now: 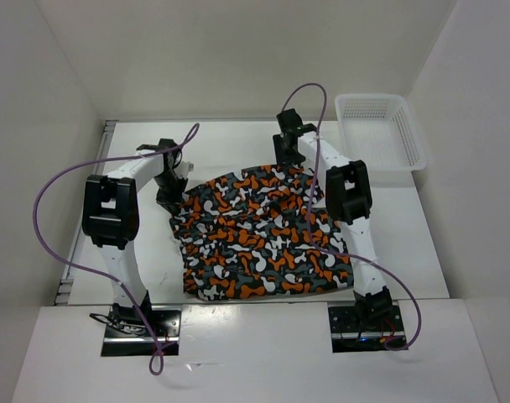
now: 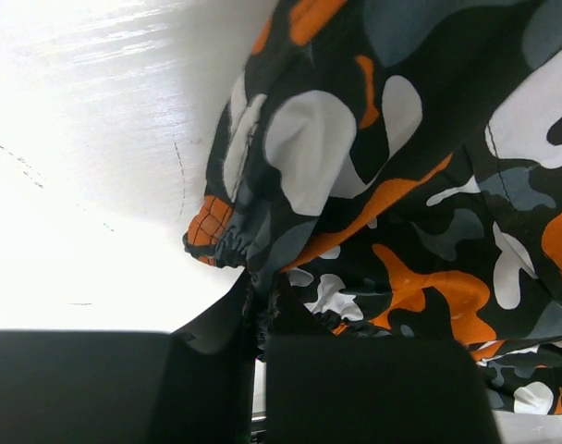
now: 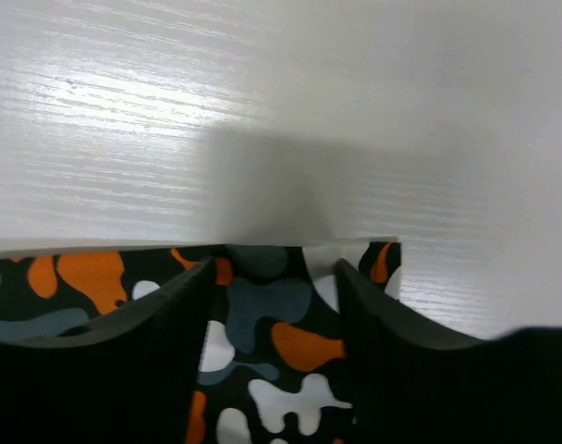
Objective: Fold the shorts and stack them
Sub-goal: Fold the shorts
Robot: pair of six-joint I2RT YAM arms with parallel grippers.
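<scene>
- Orange, black, grey and white blotches cover the soft fabric shorts (image 1: pixel 259 239), which in the top view lie spread and mostly flat on the white counter (image 1: pixel 230 147), between the two arms and not yet folded.
- Both arms reach to the far side of the cloth. The left hand (image 1: pixel 168 191) is at the far-left edge and the right hand (image 1: pixel 287 151) at the far edge. I judge they are there to carry that far edge over toward the near one for a first fold.
- A white plastic mesh basket (image 1: pixel 346 134) stands at the far right of the counter, well apart from the shorts.
- In the left wrist view, the left hand (image 2: pixel 255 324) is nearly closed, with a gathered, puckered edge of the shorts (image 2: pixel 401 185) pinched between its dark fingers. The fabric bunches and drapes away from the pinch, so that side looks lifted a little off the counter (image 2: pixel 78 185).
- In the right wrist view, the right hand (image 3: pixel 274 277) is moderately wide. Its two fingers straddle the straight edge of the shorts (image 3: pixel 78 287), with flat cloth showing between them and bare counter (image 3: pixel 262 111) beyond.
- Nothing looks clamped on this side yet. My judgement is that the right hand needs to close before both hands lift together, otherwise the cloth would be dragged askew.
</scene>
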